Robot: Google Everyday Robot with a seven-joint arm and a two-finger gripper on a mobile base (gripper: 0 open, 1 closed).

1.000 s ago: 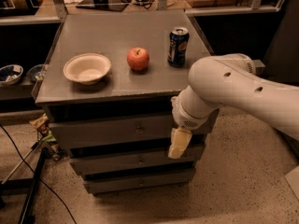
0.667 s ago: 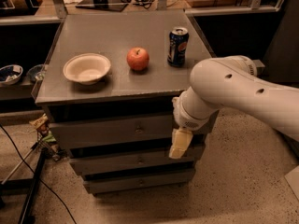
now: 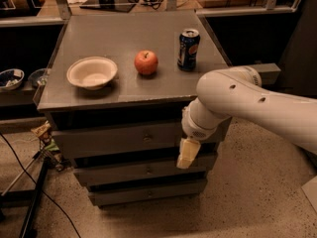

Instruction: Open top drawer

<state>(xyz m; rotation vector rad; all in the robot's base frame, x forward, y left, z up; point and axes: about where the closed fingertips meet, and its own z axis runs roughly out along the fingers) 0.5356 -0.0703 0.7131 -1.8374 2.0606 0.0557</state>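
The top drawer [image 3: 109,140] is the widest grey front panel of the cabinet, just under the tabletop, with a small metal knob [image 3: 147,137] at its centre. It looks closed, flush with the frame. My gripper [image 3: 186,157] hangs from the white arm [image 3: 247,103] in front of the right end of the top drawer, pointing down over the gap to the second drawer [image 3: 133,170]. It is to the right of the knob and a little below it, apart from it. The arm hides the drawer's right end.
On the grey cabinet top [image 3: 124,33] stand a white bowl [image 3: 92,72], a red apple [image 3: 146,62] and a blue soda can [image 3: 188,49]. A third drawer [image 3: 138,193] sits lowest. Cables and a black stand [image 3: 34,202] lie on the floor at left.
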